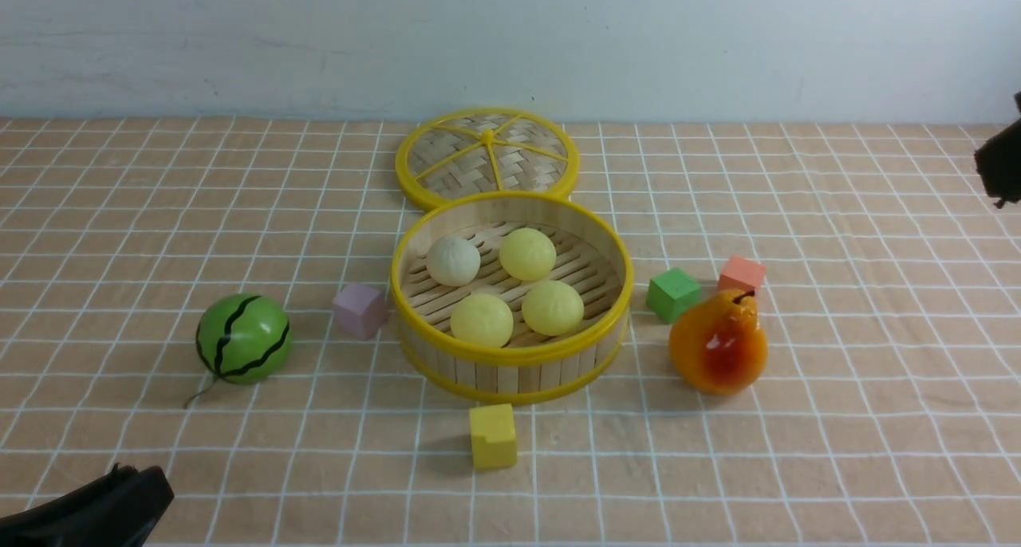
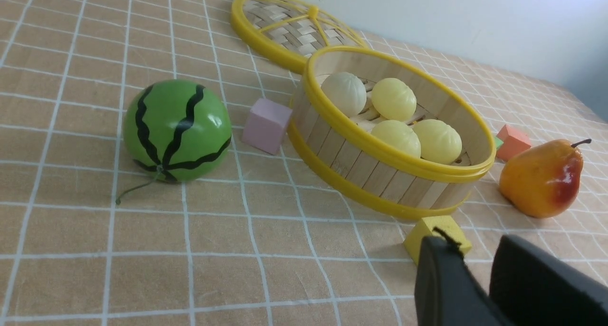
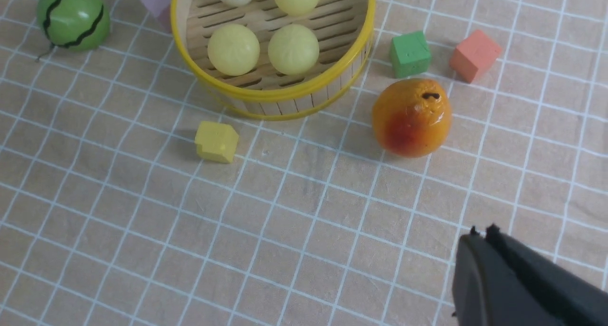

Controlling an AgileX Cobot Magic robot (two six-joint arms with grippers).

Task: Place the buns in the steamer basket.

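The steamer basket point(image 1: 510, 364) stands mid-table with several buns on its slatted floor: an off-white bun point(image 1: 453, 261) and three pale yellow buns point(image 1: 527, 253), point(image 1: 481, 320), point(image 1: 552, 308). They also show in the left wrist view, the off-white bun point(image 2: 344, 93) at the far side. My left gripper point(image 2: 475, 250) hovers low near the table's front left point(image 1: 147, 487), open with a narrow gap and nothing in it. My right gripper point(image 3: 482, 233) is shut and empty, raised at the far right edge point(image 1: 1001, 164). Both are well clear of the basket point(image 3: 266, 95).
The flat woven lid point(image 1: 486, 158) lies behind the basket. A watermelon ball point(image 1: 243, 338) and a pink cube point(image 1: 360, 310) sit to its left. A yellow cube point(image 1: 492, 436) is in front. A green cube point(image 1: 673, 294), a salmon cube point(image 1: 741, 275) and a pear point(image 1: 718, 346) are on the right.
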